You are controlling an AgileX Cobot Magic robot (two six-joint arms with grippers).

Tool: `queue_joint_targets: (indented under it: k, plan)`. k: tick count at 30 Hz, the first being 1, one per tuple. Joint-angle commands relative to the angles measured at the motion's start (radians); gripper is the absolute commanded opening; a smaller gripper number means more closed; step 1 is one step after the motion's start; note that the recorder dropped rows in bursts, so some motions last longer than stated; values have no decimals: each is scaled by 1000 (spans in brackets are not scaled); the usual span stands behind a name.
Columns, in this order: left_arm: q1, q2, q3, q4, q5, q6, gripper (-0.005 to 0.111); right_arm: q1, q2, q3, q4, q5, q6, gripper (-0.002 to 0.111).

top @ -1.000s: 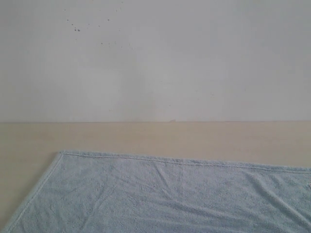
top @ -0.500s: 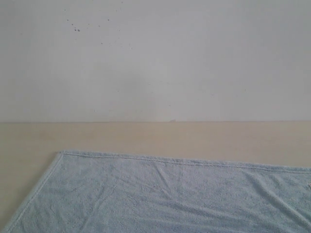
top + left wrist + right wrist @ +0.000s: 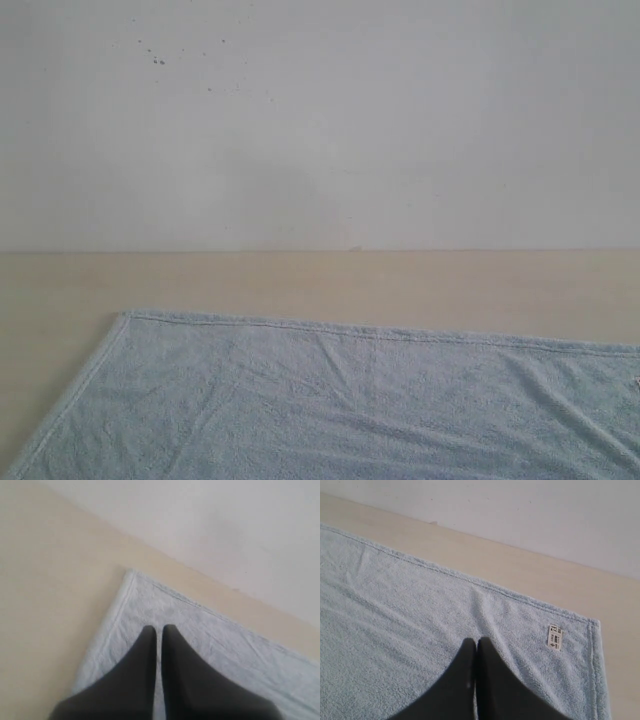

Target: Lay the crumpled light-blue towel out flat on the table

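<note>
The light-blue towel (image 3: 340,400) lies spread out on the beige table (image 3: 300,280), its far hemmed edge and left corner showing in the exterior view. No gripper appears there. In the left wrist view my left gripper (image 3: 159,629) hovers over the towel (image 3: 200,630) near that corner, jaws nearly together with only a thin slit, holding nothing. In the right wrist view my right gripper (image 3: 476,641) is shut above the towel (image 3: 395,610), empty. The white label (image 3: 555,637) sits near the towel's corner, beside that gripper.
A white speckled wall (image 3: 320,120) rises behind the table's far edge. Bare table (image 3: 45,590) runs alongside the towel's corner in the left wrist view, and a strip of table (image 3: 545,580) lies beyond the hem in the right wrist view.
</note>
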Motion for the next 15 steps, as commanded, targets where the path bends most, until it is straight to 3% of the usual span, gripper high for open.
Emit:
queue_joint_targets:
  k: [1, 5, 15]
  plan:
    - [12, -4, 5, -155, 5, 522, 4, -3, -4, 0, -9, -6, 3, -1]
    - [12, -4, 5, -160, 54, 689, 4, -3, -4, 0, -9, -6, 3, -1]
    - [12, -4, 5, -155, 45, 713, 4, -3, -4, 0, -9, -6, 3, -1]
